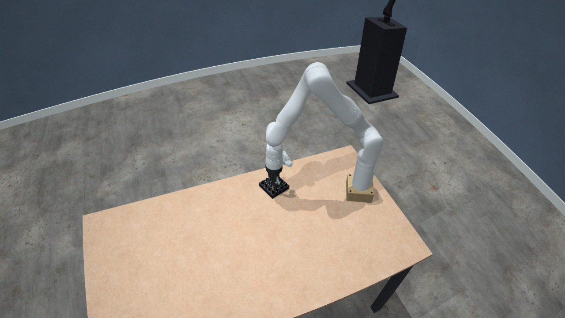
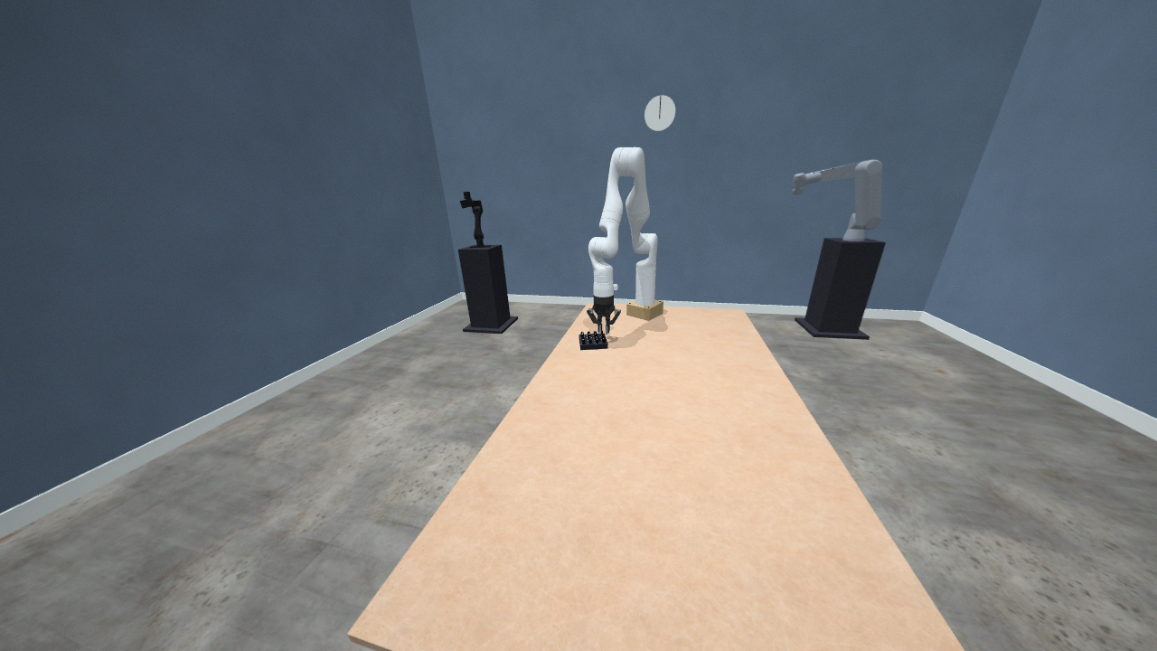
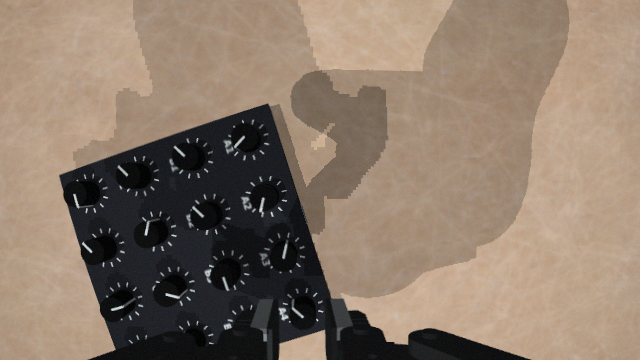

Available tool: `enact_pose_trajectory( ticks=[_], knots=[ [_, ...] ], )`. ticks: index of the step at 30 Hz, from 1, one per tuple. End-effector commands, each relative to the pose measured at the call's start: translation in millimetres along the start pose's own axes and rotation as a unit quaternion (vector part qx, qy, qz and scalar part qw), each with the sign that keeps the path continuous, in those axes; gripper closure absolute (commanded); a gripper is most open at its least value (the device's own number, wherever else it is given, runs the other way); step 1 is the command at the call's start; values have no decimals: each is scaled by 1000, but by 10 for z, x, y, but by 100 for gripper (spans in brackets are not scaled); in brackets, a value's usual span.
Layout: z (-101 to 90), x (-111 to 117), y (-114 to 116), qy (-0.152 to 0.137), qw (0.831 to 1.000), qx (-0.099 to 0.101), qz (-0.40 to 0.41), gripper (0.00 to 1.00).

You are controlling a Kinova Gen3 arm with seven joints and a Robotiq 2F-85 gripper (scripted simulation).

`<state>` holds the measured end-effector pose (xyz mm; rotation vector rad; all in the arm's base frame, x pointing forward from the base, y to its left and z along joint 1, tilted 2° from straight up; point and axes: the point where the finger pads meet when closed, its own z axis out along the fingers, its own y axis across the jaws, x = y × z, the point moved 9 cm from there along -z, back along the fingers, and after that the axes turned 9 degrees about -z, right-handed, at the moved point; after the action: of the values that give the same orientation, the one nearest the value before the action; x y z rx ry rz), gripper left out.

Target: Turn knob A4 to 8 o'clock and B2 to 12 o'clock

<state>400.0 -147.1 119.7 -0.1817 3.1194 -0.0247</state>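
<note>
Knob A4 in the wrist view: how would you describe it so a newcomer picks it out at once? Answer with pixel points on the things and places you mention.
On the table (image 1: 177, 245) (image 2: 663, 453) (image 3: 590, 150), find the black knob box (image 1: 265, 191) (image 2: 593, 346) (image 3: 189, 252). In the wrist view, go to its lower right corner. Knob A4 (image 3: 303, 316) is labelled "A4" and, unlike its neighbours, appears between the fingertips of the gripper (image 1: 274, 190) (image 2: 604, 331) (image 3: 302, 324).
</note>
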Motion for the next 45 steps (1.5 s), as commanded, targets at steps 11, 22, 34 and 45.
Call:
enact_pose_trajectory(
  ticks=[11,22,34,45],
  knots=[
    [-92,-26,-2,-6,1000,2,-1,81],
    [-96,-8,-13,-5,1000,2,18,81],
    [-144,168,-130,0,977,1,213,81],
    [-240,388,-287,-3,879,0,478,81]
  ],
)
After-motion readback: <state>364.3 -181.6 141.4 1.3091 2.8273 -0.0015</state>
